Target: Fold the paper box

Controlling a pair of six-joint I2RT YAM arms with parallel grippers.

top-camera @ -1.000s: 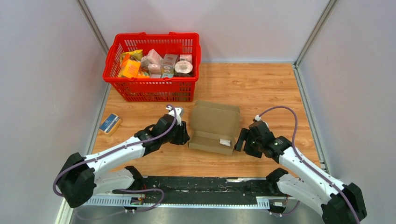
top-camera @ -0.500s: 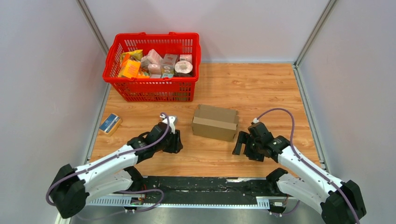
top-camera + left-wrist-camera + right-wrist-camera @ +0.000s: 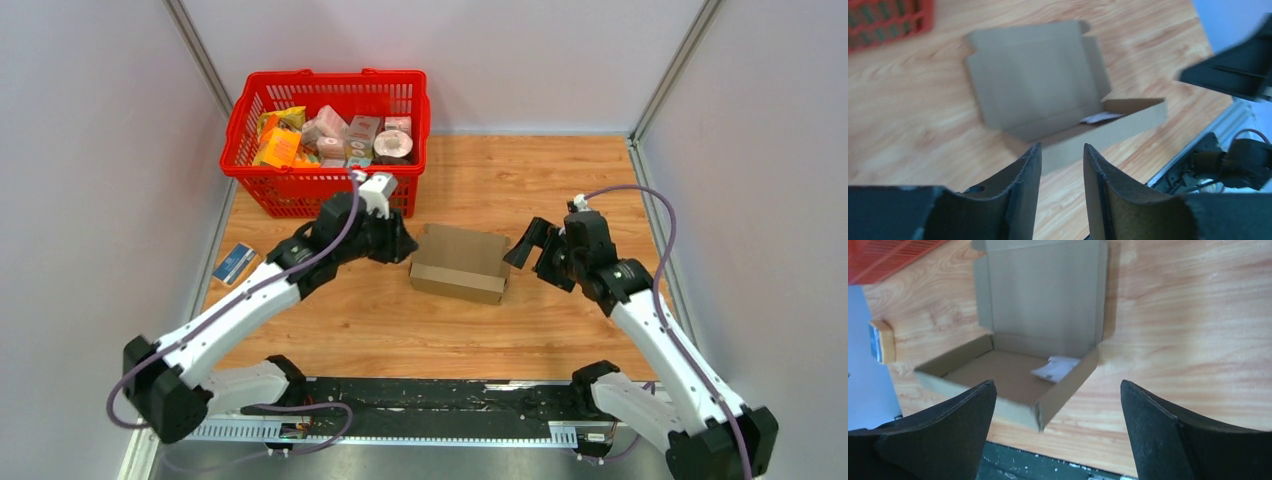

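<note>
Sitting between the two arms, the paper box (image 3: 460, 262) lay on the wooden table (image 3: 570, 180), in front of the red basket (image 3: 300, 192). From overhead its lid seemed folded down, though both wrist views showed it laid back, with a white slip (image 3: 1055, 367) in the tray. The left gripper (image 3: 400, 245) hovered just off the box's left end, fingers narrowly parted and empty. The right gripper (image 3: 527, 250) hung near the right end, spread wide, holding nothing. A blue-and-tan packet (image 3: 236, 264) lay well to the left.
</note>
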